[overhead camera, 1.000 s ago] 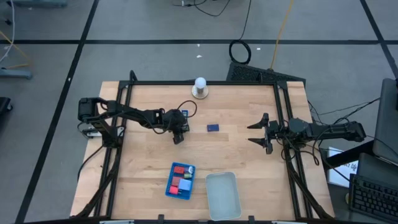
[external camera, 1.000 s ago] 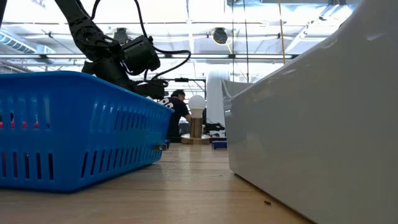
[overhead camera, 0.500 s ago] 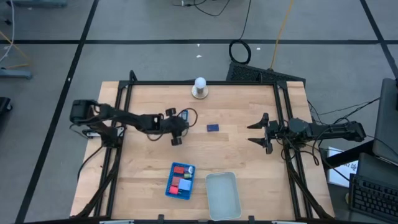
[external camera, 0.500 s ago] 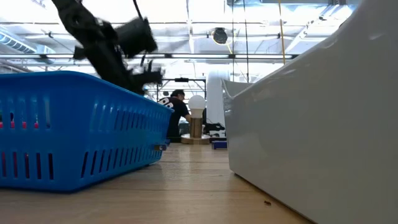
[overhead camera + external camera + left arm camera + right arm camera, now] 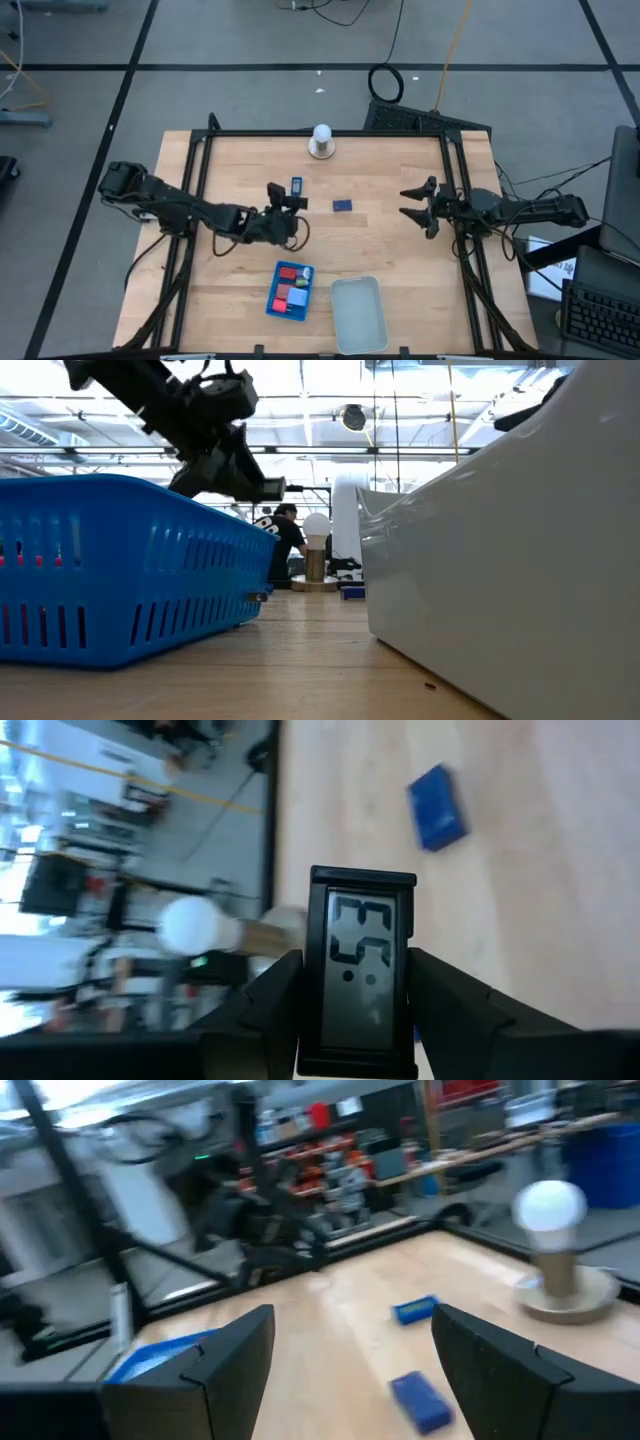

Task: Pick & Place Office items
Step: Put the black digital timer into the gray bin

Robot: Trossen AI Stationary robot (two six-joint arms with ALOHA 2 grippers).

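Nearest the front edge, blue tray (image 5: 290, 291) holding red and blue pieces, clear tray (image 5: 358, 314) beside. Above table behind it, left gripper (image 5: 285, 198) clamping black clock-like piece (image 5: 362, 982), probably raised off wood. Thin side grip, could slip mid-carry. Farther, dark blue rectangle (image 5: 342, 206) loose. Right gripper (image 5: 418, 206) spread, empty, waiting.

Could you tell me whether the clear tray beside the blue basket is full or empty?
Empty: in the high view the clear tray shows only its bare bottom, while the blue basket beside it holds red and blue pieces.

Two trays (image 5: 290, 305); one white ball (image 5: 321, 133); one dark blue rectangle (image 5: 342, 206).
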